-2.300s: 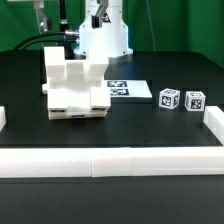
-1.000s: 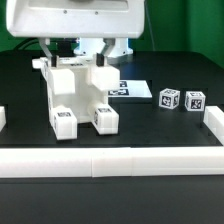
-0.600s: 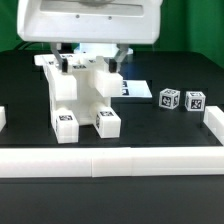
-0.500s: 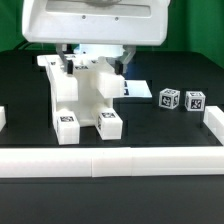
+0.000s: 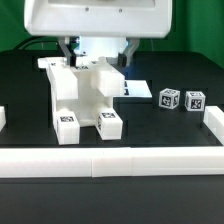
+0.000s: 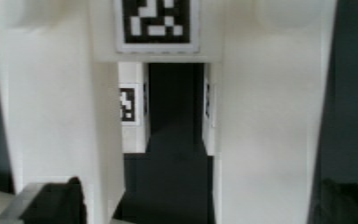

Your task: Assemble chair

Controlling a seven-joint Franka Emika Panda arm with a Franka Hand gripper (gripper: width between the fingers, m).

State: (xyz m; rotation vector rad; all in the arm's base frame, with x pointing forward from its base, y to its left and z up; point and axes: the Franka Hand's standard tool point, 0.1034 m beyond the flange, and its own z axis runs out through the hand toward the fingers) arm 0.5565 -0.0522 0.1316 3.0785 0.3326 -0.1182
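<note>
At the middle of the black table, a little toward nine o'clock as the exterior view shows it, stands the chair. It is a blocky white build, already joined into one piece and tipped over. Its two front legs point toward six o'clock, and each has a square tag on its end.

The gripper hangs at the chair's twelve o'clock edge, right over its top, with the bulky white arm filling the frame above it. Its jaws are spread wide and hold nothing. In the wrist view one dark fingertip shows low in the picture beside a tall white upright. The camera looks straight down a dark slot between two uprights, past another tag. That centring suggests the gripper is being lined up over the structure, probably to clamp an upright or push it home, though I cannot tell whether a finger touches the plastic.

At the chair's two o'clock, just behind it, the marker board lies flat. Two small tagged cubes sit side by side at three o'clock, well apart from the chair, likely parked there until they are needed. The low white border wall runs along six o'clock and keeps loose parts on the work area.
</note>
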